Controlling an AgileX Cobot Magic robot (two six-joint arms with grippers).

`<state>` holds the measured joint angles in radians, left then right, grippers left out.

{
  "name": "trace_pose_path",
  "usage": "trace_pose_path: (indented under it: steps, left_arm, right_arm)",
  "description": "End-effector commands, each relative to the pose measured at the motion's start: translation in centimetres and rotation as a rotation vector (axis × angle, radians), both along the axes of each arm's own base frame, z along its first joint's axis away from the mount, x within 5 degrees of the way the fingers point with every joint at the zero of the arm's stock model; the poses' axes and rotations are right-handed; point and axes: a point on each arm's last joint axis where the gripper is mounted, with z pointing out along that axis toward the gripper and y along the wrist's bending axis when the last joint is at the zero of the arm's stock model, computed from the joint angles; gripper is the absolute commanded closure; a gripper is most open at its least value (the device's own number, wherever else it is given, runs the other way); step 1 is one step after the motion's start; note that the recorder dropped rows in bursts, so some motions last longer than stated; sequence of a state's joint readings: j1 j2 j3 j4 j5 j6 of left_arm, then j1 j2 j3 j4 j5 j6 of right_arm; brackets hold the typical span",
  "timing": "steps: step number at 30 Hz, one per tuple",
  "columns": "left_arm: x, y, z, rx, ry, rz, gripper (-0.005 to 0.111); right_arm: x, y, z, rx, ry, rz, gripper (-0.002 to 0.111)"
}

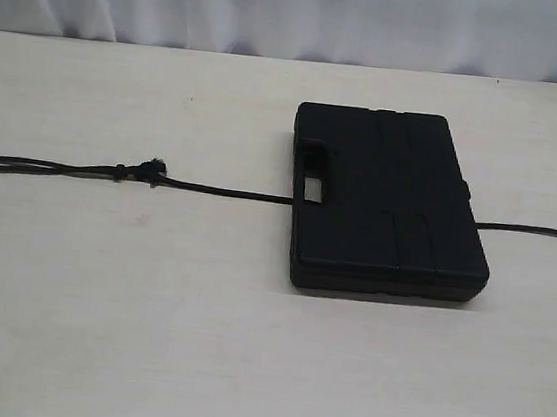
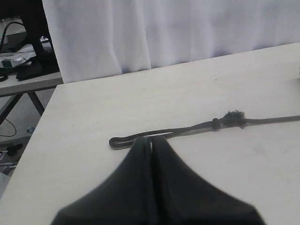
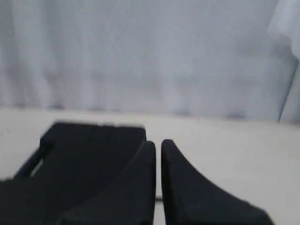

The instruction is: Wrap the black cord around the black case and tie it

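The black case [image 1: 390, 201] lies flat on the table, right of centre, with its handle cut-out facing left. The black cord [image 1: 220, 191] runs under it. To the left the cord ends in a long loop [image 1: 22, 165] with a frayed knot [image 1: 147, 168], and a short tail [image 1: 547, 232] sticks out on the right. Neither arm shows in the exterior view. My left gripper [image 2: 151, 140] is shut and empty, its tips well above the table. My right gripper [image 3: 158, 144] is shut with only a slit between its fingers, and the case [image 3: 89, 154] is beside it.
The pale table [image 1: 143, 334] reaches back to a white curtain [image 1: 281, 8]. In the left wrist view, the table's left edge [image 2: 37, 136] shows, with another table and clutter [image 2: 23, 65] beyond it.
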<state>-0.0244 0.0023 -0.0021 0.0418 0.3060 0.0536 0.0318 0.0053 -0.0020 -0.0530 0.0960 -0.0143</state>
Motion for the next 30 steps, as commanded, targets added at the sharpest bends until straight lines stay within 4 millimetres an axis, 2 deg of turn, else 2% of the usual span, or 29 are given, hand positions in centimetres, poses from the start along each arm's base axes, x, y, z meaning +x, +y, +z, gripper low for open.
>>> trace_pose_path:
  steps: [1, 2, 3, 4, 5, 7, 10, 11, 13, 15, 16, 17, 18, 19, 20, 21, 22, 23, 24, 26, 29, 30]
  left_arm:
    - [0.0, 0.0, 0.0, -0.002, -0.003, 0.001, 0.107]
    - [0.0, 0.0, 0.0, -0.002, -0.003, 0.001, 0.107]
    - [0.0, 0.0, 0.0, -0.002, -0.003, 0.001, 0.107]
    - [0.0, 0.0, 0.0, -0.002, -0.003, 0.001, 0.107]
    - [0.0, 0.0, 0.0, -0.002, -0.003, 0.001, 0.107]
    - [0.0, 0.0, 0.0, -0.002, -0.003, 0.001, 0.107]
    - [0.0, 0.0, 0.0, -0.002, -0.003, 0.001, 0.107]
    - [0.0, 0.0, 0.0, -0.002, -0.003, 0.001, 0.107]
    - [0.0, 0.0, 0.0, -0.002, -0.003, 0.001, 0.107]
    - [0.0, 0.0, 0.0, -0.002, -0.003, 0.001, 0.107]
    - [0.0, 0.0, 0.0, -0.002, -0.003, 0.001, 0.107]
    - [0.0, 0.0, 0.0, -0.002, -0.003, 0.001, 0.107]
    - [0.0, 0.0, 0.0, -0.002, -0.003, 0.001, 0.107]
    - [0.0, 0.0, 0.0, -0.002, -0.003, 0.001, 0.107]
    - [0.0, 0.0, 0.0, -0.002, -0.003, 0.001, 0.107]
    - [0.0, 0.0, 0.0, -0.002, -0.003, 0.001, 0.107]
    - [0.0, 0.0, 0.0, -0.002, -0.003, 0.001, 0.107]
    - [0.0, 0.0, 0.0, -0.002, -0.003, 0.001, 0.107]
    - [0.0, 0.0, 0.0, -0.002, -0.003, 0.001, 0.107]
    - [0.0, 0.0, 0.0, -0.002, -0.003, 0.001, 0.107]
    - [0.0, 0.0, 0.0, -0.002, -0.003, 0.001, 0.107]
    - [0.0, 0.0, 0.0, -0.002, -0.003, 0.001, 0.107]
  right_arm:
    - [-0.8, 0.2, 3.7, 0.008, -0.427, 0.02, 0.104]
    - [-1.0, 0.2, 4.2, 0.009, -0.485, 0.023, 0.104]
    - [-1.8, 0.3, 5.4, 0.013, -0.636, 0.033, 0.104]
    - [-2.2, 0.3, 5.9, 0.021, -0.714, 0.04, 0.104]
    - [-3.0, 0.3, 6.8, 0.116, -0.836, 0.088, 0.104]
    - [-3.6, 0.4, 7.3, 0.305, -0.908, 0.2, 0.104]
    - [-4.7, 1.3, 8.8, 0.505, -0.943, 0.442, 0.104]
    - [-5.0, 1.6, 9.4, 0.502, -0.944, 0.485, 0.104]
    - [-5.6, 1.8, 11.4, 0.444, -0.939, 0.485, 0.104]
    - [-5.6, 1.6, 13.8, 0.404, -0.814, 0.39, 0.104]
    - [-5.1, 1.3, 15.0, 0.34, -0.715, 0.3, 0.103]
    - [-4.4, 0.6, 16.4, 0.305, -0.578, 0.171, 0.098]
    - [-4.0, 0.2, 16.9, 0.308, -0.521, 0.115, 0.093]
    - [-3.0, -0.8, 17.7, 0.301, -0.37, -0.032, 0.081]
    - [-2.6, -1.2, 17.9, 0.286, -0.3, -0.095, 0.076]
    - [-1.2, -1.9, 18.2, 0.231, -0.149, -0.191, 0.063]
    - [-0.3, -1.9, 18.2, 0.214, -0.084, -0.211, 0.059]
    - [1.5, -1.9, 18.0, 0.206, 0.056, -0.221, 0.053]
    - [2.3, -1.7, 17.9, 0.205, 0.115, -0.213, 0.053]
    - [6.3, -0.7, 17.7, 0.177, 0.315, -0.132, 0.053]
    - [9.7, -0.3, 17.4, 0.189, 0.405, -0.111, 0.053]
    - [11.5, -0.1, 16.8, 0.168, 0.49, -0.1, 0.053]
